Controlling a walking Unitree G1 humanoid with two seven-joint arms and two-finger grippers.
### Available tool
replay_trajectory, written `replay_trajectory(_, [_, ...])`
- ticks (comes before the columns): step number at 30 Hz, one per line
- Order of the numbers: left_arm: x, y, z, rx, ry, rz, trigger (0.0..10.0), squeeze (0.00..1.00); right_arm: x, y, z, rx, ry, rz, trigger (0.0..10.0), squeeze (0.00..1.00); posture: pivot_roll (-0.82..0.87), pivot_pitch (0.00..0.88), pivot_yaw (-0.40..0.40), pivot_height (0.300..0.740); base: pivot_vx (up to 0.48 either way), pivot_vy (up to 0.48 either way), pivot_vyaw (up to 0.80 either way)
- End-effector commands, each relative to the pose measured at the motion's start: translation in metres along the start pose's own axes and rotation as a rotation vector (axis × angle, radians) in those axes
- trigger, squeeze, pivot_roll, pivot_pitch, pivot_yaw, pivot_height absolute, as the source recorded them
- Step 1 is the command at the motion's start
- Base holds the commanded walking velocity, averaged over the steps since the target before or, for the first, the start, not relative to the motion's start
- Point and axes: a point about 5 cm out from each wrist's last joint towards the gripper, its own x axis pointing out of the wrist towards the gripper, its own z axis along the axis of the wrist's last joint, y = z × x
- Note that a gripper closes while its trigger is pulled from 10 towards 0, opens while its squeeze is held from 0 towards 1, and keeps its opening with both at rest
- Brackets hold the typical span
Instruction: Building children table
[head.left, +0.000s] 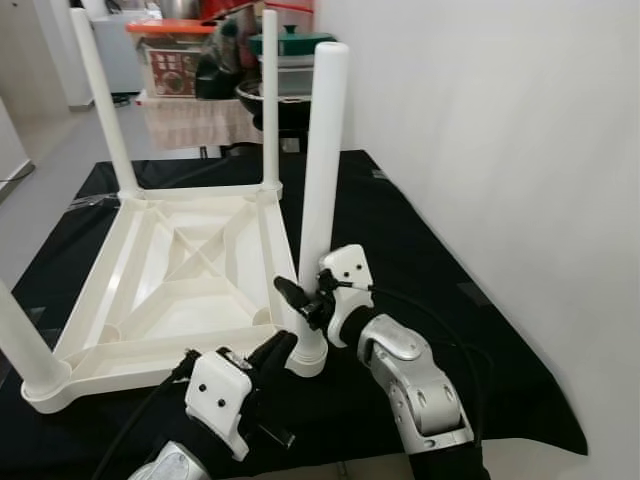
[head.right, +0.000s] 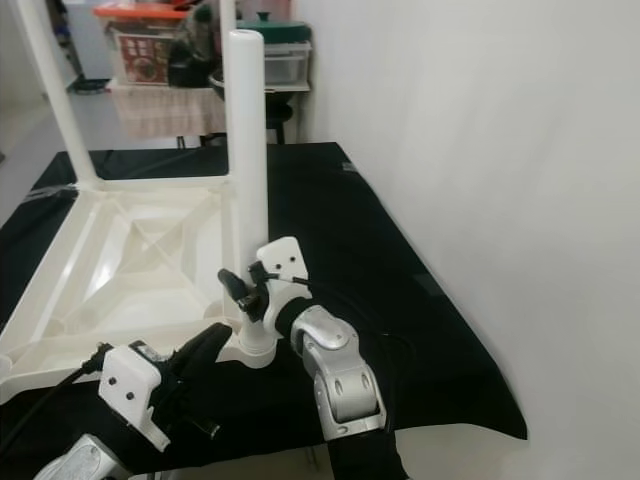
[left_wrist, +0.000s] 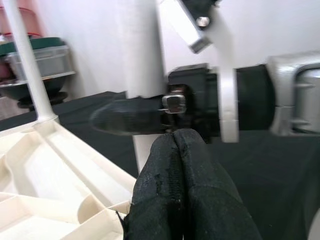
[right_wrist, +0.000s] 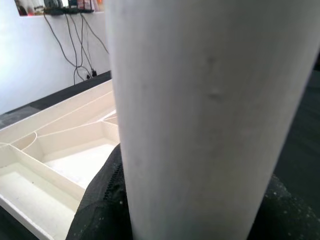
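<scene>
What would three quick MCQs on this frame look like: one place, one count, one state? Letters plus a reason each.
1. Where does the right gripper sit?
A. at the base of the near-right leg
B. on the far-left leg
C. on the bare cloth

2. How many white legs stand on the upturned tabletop?
A. two
B. three
C. four

3. What state are the left gripper's fingers in?
A. spread wide
B. pressed together
C. closed round a leg

Answers:
1 A: its fingers clasp the near-right leg just above the corner socket.
2 C: one leg rises from each corner, near-left, far-left, far-right and near-right.
3 B: the left wrist view shows the two fingers touching with nothing between them.
</scene>
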Motion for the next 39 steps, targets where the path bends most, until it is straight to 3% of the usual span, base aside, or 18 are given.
replay_trajectory(1, [0.000,-0.001,-0.003,-0.006,0.019,-0.007,10.0,0.00,-0.003,-0.007,-0.026,0.030,0.118,-0.040,0.0,0.00,0.04,0.024,-0.066,0.740,0.000,0.000,0.00])
replay_trajectory(2, [0.000,-0.001,-0.004,-0.005,0.018,-0.005,10.0,0.00,0.000,-0.016,-0.018,-0.002,0.117,-0.087,7.8,0.00,0.05,0.023,-0.077,0.740,0.000,0.000,0.00])
replay_trajectory(3, [0.000,-0.001,-0.004,-0.005,0.018,-0.005,10.0,0.00,0.000,-0.016,-0.018,-0.002,0.117,-0.087,7.8,0.00,0.05,0.023,-0.077,0.740,0.000,0.000,0.00])
replay_trajectory(4, [0.001,-0.001,-0.003,-0.004,0.017,-0.003,10.0,0.00,0.000,-0.018,-0.015,-0.008,0.125,-0.110,10.0,0.00,0.05,0.023,-0.079,0.740,0.000,0.000,0.00])
replay_trajectory(5, [0.001,-0.001,-0.003,-0.003,0.017,-0.002,10.0,0.00,0.000,-0.018,-0.012,-0.010,0.134,-0.134,10.0,0.00,0.05,0.023,-0.079,0.740,0.000,0.000,0.00])
replay_trajectory(6, [0.001,-0.001,-0.003,-0.002,0.016,-0.001,10.0,0.00,0.000,-0.017,-0.009,0.007,0.125,-0.119,10.0,1.00,0.05,0.024,-0.079,0.740,0.000,0.000,0.00])
replay_trajectory(8, [0.001,-0.001,-0.003,-0.002,0.016,-0.001,10.0,0.00,0.000,-0.017,-0.009,0.007,0.125,-0.119,10.0,1.00,0.05,0.024,-0.079,0.740,0.000,0.000,0.00])
replay_trajectory(11, [0.001,-0.002,-0.003,-0.003,0.017,-0.003,10.0,0.00,0.003,-0.012,0.004,0.001,0.084,0.024,10.0,1.00,0.05,0.022,-0.073,0.740,0.000,0.000,0.00])
replay_trajectory(13, [0.001,-0.002,-0.004,-0.005,0.017,-0.004,10.0,0.00,0.006,-0.009,0.018,-0.049,0.023,0.250,10.0,1.00,0.05,0.019,-0.074,0.740,0.000,0.000,0.00])
replay_trajectory(14, [0.001,-0.002,-0.004,-0.005,0.017,-0.004,10.0,0.00,0.006,-0.009,0.018,-0.049,0.023,0.250,10.0,1.00,0.05,0.019,-0.074,0.740,0.000,0.000,0.00])
replay_trajectory(15, [0.001,-0.002,-0.004,-0.005,0.017,-0.005,10.0,0.00,0.005,-0.006,0.024,-0.107,0.003,0.391,10.0,0.66,0.05,0.019,-0.074,0.740,0.000,0.000,0.00])
replay_trajectory(17, [0.001,-0.002,-0.004,-0.005,0.017,-0.005,10.0,0.00,0.003,-0.004,0.027,-0.157,-0.010,0.495,10.0,0.66,0.05,0.019,-0.074,0.740,0.000,0.000,0.00])
replay_trajectory(18, [0.001,-0.002,-0.004,-0.005,0.018,-0.004,10.0,0.00,0.000,-0.004,0.029,-0.186,-0.010,0.608,10.0,0.00,0.05,0.013,-0.076,0.740,0.000,0.000,0.00])
replay_trajectory(24, [0.001,-0.002,-0.006,-0.003,0.021,-0.002,10.0,0.00,0.003,-0.012,0.031,-0.225,0.045,0.781,10.0,0.00,0.07,0.006,-0.078,0.740,0.000,0.000,0.00])
replay_trajectory(25, [0.001,-0.002,-0.006,-0.003,0.022,-0.001,10.0,0.00,0.005,-0.015,0.033,-0.221,0.056,0.804,3.8,0.00,0.07,0.005,-0.078,0.740,0.000,0.000,0.00])
replay_trajectory(26, [0.001,-0.002,-0.006,-0.003,0.022,-0.001,10.0,0.00,0.005,-0.015,0.033,-0.221,0.056,0.804,3.8,0.00,0.07,0.005,-0.078,0.740,0.000,0.000,0.00])
replay_trajectory(27, [0.001,-0.002,-0.006,-0.003,0.023,-0.001,10.0,0.00,0.009,-0.019,0.033,-0.201,0.063,0.810,0.0,0.00,0.07,0.005,-0.079,0.740,0.000,0.000,0.00])
replay_trajectory(39, [-0.002,-0.005,-0.004,-0.005,0.022,-0.004,10.0,0.00,0.001,-0.016,0.015,-0.122,0.009,0.645,0.0,0.00,0.07,0.025,-0.087,0.740,0.000,0.000,0.00])
